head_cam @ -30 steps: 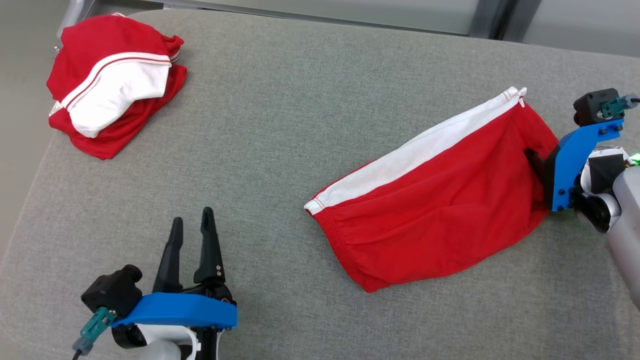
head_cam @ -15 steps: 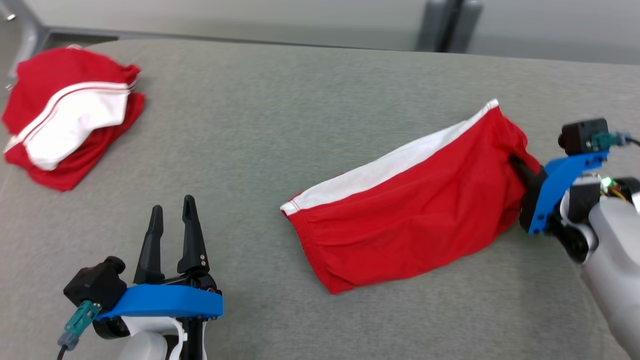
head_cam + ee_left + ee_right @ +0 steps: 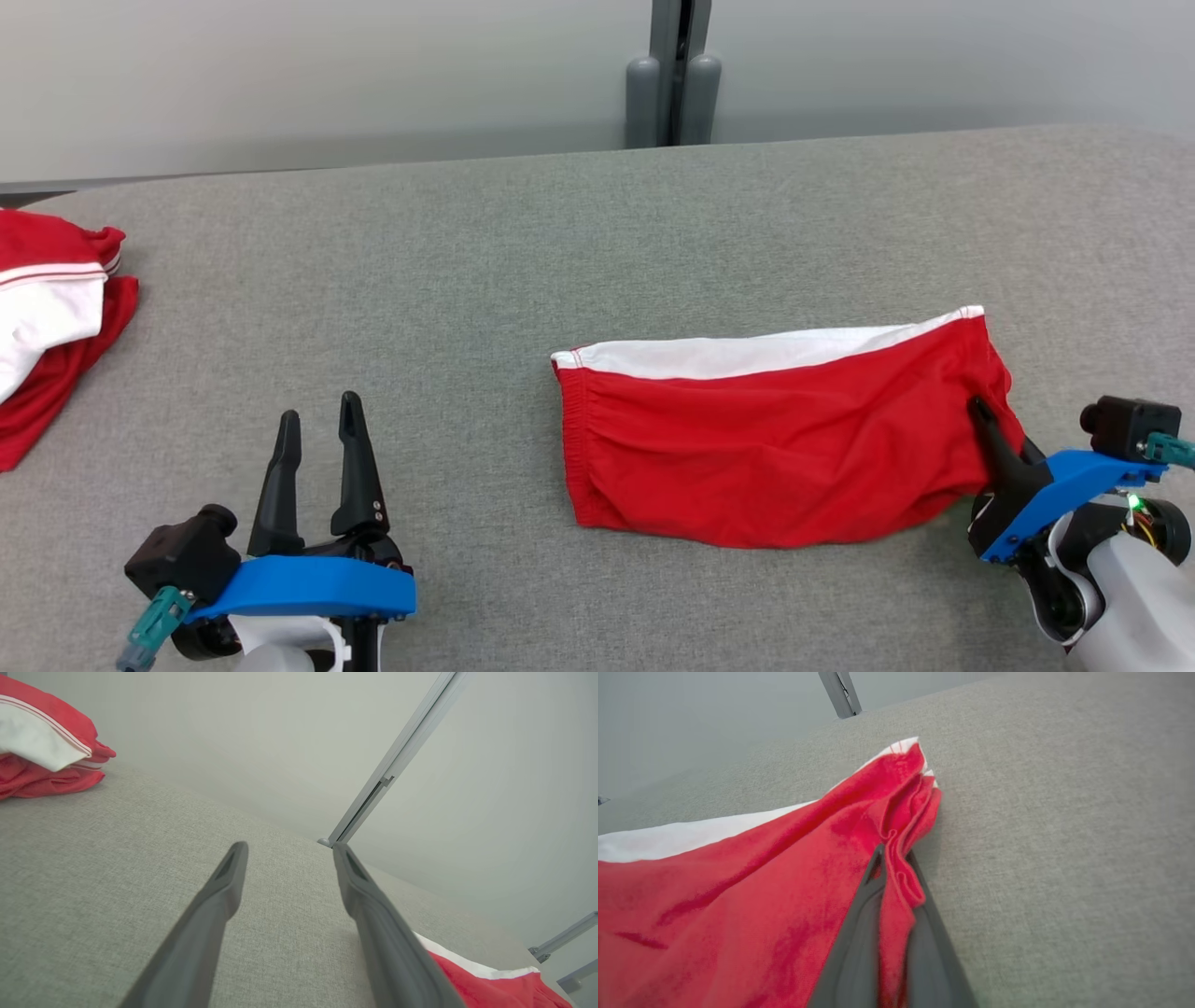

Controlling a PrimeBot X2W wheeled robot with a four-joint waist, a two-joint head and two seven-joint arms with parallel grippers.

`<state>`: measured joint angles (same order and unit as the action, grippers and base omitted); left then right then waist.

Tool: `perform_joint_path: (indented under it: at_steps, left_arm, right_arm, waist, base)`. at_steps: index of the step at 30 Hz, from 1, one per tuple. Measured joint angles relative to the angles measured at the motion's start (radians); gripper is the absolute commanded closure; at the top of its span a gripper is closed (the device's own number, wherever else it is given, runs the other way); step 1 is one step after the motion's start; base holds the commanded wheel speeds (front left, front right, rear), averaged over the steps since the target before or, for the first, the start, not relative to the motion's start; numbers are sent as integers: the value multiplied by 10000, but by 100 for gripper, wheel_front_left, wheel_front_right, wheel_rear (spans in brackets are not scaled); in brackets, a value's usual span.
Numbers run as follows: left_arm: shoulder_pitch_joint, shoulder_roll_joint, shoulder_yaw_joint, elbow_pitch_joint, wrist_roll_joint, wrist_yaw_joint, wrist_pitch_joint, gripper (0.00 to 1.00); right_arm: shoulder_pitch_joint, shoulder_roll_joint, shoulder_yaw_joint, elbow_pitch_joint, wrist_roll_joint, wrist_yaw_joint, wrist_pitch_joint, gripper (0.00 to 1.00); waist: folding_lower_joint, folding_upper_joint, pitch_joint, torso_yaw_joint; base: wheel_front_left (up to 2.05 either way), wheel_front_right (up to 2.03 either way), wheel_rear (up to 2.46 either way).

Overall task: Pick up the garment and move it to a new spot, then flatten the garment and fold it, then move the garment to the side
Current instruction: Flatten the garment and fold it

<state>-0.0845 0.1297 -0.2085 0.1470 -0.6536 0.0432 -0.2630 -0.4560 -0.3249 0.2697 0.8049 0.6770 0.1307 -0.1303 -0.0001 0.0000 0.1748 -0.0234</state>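
Garment was red with a white band along one edge. Second garment was red with a white panel, thin stripes bordering it. Bench was grey, woven texture.

Cut off and covered
We see the red-and-white pile cropped at the left edge; garment folds partly cover the fingers of the right gripper.

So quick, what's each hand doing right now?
Left hand: open, holding nothing.
Right hand: closed on the red garment.

Dark gripper fingers, blue brackets
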Motion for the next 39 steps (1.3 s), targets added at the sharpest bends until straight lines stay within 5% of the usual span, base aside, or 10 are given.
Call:
perform_joint_path:
  at_steps: [11,18,28,29,30,32,39]
  left_arm:
    - [201,-63,31,291,414,2,0,0]
    - [354,-196,90,422,497,-88,0,0]
    - [427,-353,196,556,629,-194,0,0]
    - [442,-362,221,566,640,-213,0,0]
    - [464,-368,242,575,648,-234,0,0]
    - [515,-382,263,612,658,-238,0,0]
    - [604,-431,50,748,819,-351,2,0]
  right_arm:
    - [-58,788,-673,-1030,-1605,-2,180,100]
    - [-762,2213,533,-1854,-2336,0,1147,100]
    - [-936,2679,1896,-932,-2589,0,1605,100]
    - [-939,2692,1958,-802,-2589,0,1584,97]
    - [-940,2702,2004,-711,-2589,0,1540,76]
    - [-947,2711,2100,-545,-2564,0,1425,0]
    - [-865,2750,2980,-936,-1735,0,926,0]
  waist:
    - [0,0,-356,471]
    - [0,0,-504,976]
    - [0,0,-567,1585]
    - [0,0,-579,1598]
    - [0,0,-589,1607]
    - [0,0,-615,1611]
    - [0,0,-738,1455]
  base:
    - [0,0,0]
    - [0,0,0]
    - [0,0,0]
    - [0,0,0]
    - [0,0,0]
    - [0,0,0]
    - [0,0,0]
